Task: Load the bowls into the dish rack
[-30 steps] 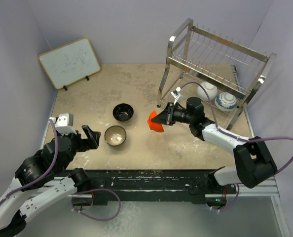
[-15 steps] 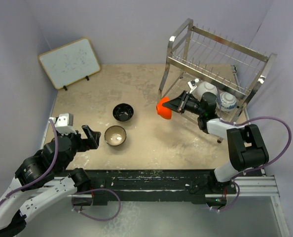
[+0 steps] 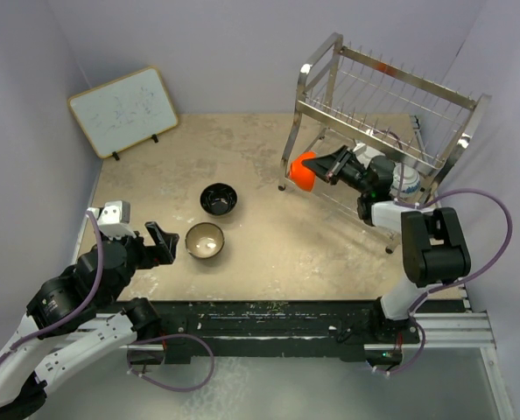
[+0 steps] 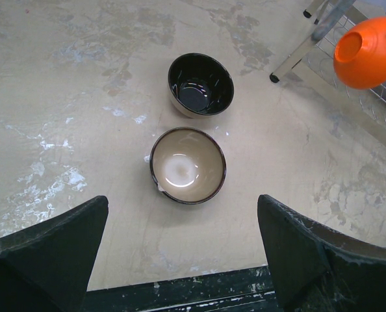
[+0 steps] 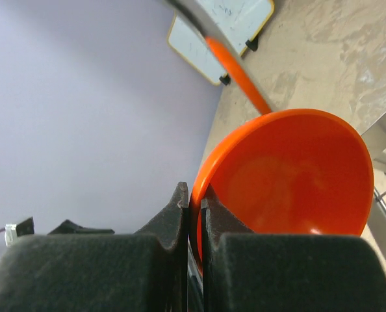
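Bowls: three show plainly, two on the counter [image 3: 242, 149] and one held in the air at the dish rack [image 3: 366, 132].
Left gripper [image 3: 161, 243]: nearest the arm bases, over the counter's near left part; the fingers are spread wide with nothing between them, pointing towards the tan-brown bowl.
Tan-brown bowl [image 4: 187, 165]: upright on the counter just beyond the left gripper, its pale inside facing up and nothing in it.
Black bowl [image 4: 201, 84]: upright on the counter just past the tan-brown bowl and slightly to its right; the two stand close, with a narrow gap between them.
Right gripper [image 5: 194, 201]: reaching leftwards across the front of the rack's lower tier, its fingers pinched tight on the rim of the orange-red bowl.
Orange-red bowl [image 3: 304, 171]: off the counter and tipped on its side, with its foot turned away from the gripper and its hollow towards it. It hangs by the rack's front-left leg; contact with the rack cannot be told.
Blue-and-white bowl [image 3: 407, 181]: on the rack's lower tier behind the right arm, largely hidden.
Dish rack: at the far right of the counter.
Whiteboard [image 3: 122, 111]: propped at the far left corner, well apart from the bowls.
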Robot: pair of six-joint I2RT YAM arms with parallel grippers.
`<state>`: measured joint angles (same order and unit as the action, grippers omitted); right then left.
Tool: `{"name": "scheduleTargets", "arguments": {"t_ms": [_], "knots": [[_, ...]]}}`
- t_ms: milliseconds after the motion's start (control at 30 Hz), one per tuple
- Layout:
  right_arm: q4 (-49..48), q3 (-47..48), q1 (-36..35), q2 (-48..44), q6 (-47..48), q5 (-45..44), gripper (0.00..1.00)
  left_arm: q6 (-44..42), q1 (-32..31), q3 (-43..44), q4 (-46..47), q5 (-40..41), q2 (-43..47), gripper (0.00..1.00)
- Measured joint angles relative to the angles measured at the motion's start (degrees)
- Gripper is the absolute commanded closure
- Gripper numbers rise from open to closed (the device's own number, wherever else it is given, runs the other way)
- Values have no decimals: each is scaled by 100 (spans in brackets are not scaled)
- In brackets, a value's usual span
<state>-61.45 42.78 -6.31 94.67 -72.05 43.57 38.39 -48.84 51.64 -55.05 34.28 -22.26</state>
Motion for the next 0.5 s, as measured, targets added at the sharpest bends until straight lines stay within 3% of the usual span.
{"name": "scheduleTargets", "arguments": {"t_ms": [500], "knots": [[-699,581,140,1139,-354,-820,100,0,-7,0,-2,0,0,1]]}}
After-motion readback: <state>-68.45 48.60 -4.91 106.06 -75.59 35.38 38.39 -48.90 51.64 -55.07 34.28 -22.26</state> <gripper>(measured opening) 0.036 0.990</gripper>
